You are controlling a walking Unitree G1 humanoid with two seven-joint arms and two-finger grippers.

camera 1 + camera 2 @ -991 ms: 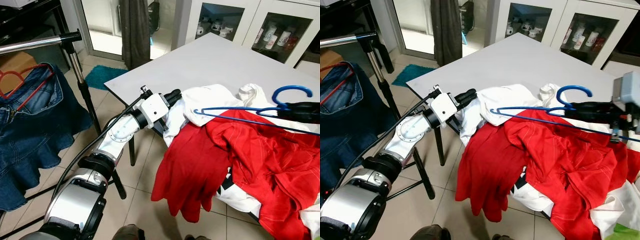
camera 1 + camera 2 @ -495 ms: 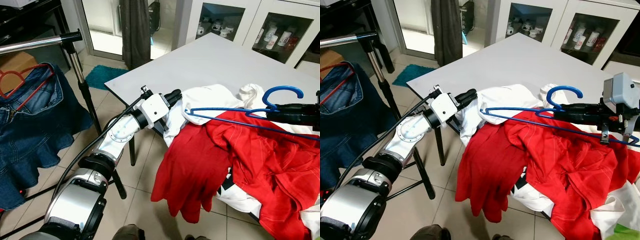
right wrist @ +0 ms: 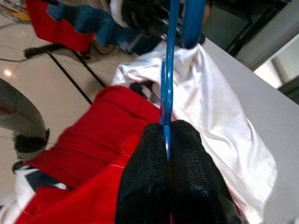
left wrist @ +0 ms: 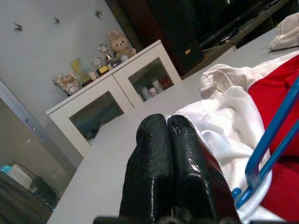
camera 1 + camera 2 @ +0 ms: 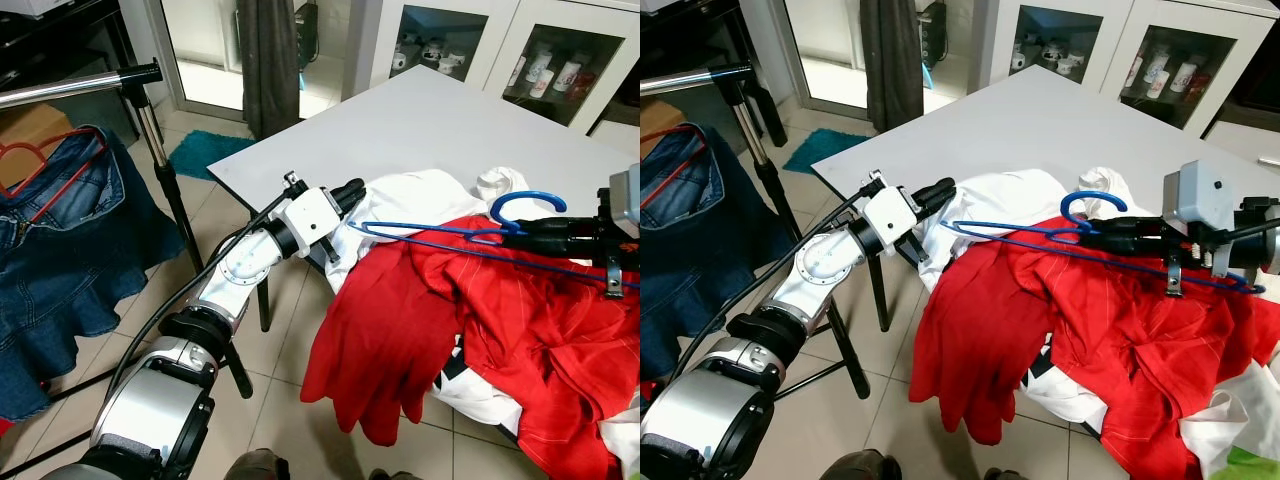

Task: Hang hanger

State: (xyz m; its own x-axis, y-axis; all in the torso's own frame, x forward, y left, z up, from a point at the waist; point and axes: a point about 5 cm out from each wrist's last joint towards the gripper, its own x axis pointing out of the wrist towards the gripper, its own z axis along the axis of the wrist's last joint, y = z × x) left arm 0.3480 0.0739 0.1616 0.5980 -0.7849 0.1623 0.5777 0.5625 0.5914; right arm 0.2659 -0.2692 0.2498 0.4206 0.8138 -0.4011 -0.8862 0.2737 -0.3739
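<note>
Denim garment [image 5: 60, 260]: hangs at far left on a red hanger [image 5: 40, 165], below a horizontal metal rail [image 5: 75, 85] on a black stand.
Floor: pale tiles; a teal mat [image 5: 205, 152] lies near the doorway, beside a dark curtain [image 5: 268, 60].
Left gripper [image 5: 348, 192]: arm stretched forward to the near left corner of the grey table [image 5: 450, 120]. The left wrist view shows the two black fingers [image 4: 154, 163] pressed together with nothing between them. The tips rest against, or just beside, the white cloth [image 5: 420, 195]; actual contact cannot be confirmed.
White cloth: bunched on the table edge, partly under the red garment.
Red garment [image 5: 440, 330]: heaped over the near table edge, one part drooping toward the floor.
Blue hanger [image 5: 455, 233]: held roughly level above the red garment, apart from the rail, its hook [image 5: 525, 205] turned upward and its long wire bars reaching left toward the left gripper.
Right gripper [image 5: 1110, 235]: enters from the right over the clothing pile. The right wrist view shows its fingers [image 3: 145, 177] closed tight on the blue wire just below the hook.
Background: a white cabinet [image 5: 540, 50] with glass doors behind the table, small items on its shelves, too small to identify.
</note>
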